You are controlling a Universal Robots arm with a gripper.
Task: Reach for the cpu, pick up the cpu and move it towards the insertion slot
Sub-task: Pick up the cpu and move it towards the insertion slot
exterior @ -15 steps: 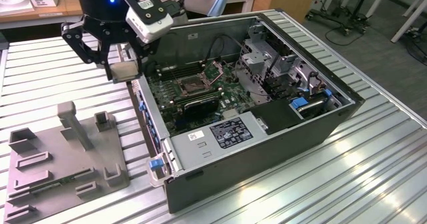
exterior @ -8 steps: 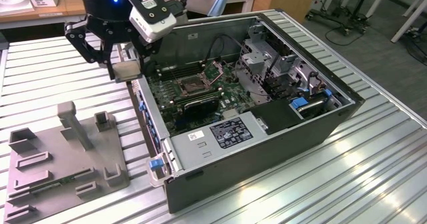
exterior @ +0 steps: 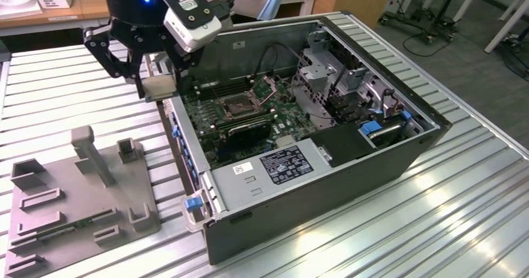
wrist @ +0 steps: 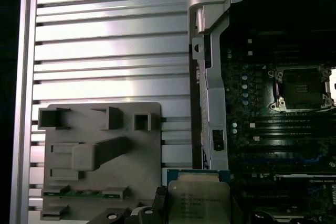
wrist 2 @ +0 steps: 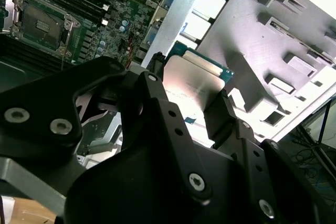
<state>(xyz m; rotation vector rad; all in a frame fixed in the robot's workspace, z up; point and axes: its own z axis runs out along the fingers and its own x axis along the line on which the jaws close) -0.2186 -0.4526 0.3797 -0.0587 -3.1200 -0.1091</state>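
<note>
While the arm hangs at the upper left of the exterior view, its gripper (exterior: 158,80) holds the cpu (exterior: 160,85) clear of the table (exterior: 463,191), just over the left wall of the open computer case (exterior: 331,185). In the second wrist view the fingers (wrist 2: 226,116) are closed onto the chip: the cpu (wrist 2: 194,85) sits between them with its pale metal face showing, one black finger pressed against its edge at centre right and the other against the opposite edge at centre left. About half of the chip sticks out past the fingertips toward the upper middle of that frame. In the first wrist view the cpu (wrist: 198,200) lies at the bottom centre, its greenish rim visible along the top edge, with the dark finger parts just beside its lower left corner.

The insertion slot (exterior: 238,106) sits on the green board inside the case, near the middle of the exterior view, well apart from the chip and to its right. The slot shows at the upper left in the second wrist view (wrist 2: 42,22) and at the right edge in the first wrist view (wrist: 302,88). A grey plastic holder tray (exterior: 74,204) lies on the table at the lower left of the exterior view.
</note>
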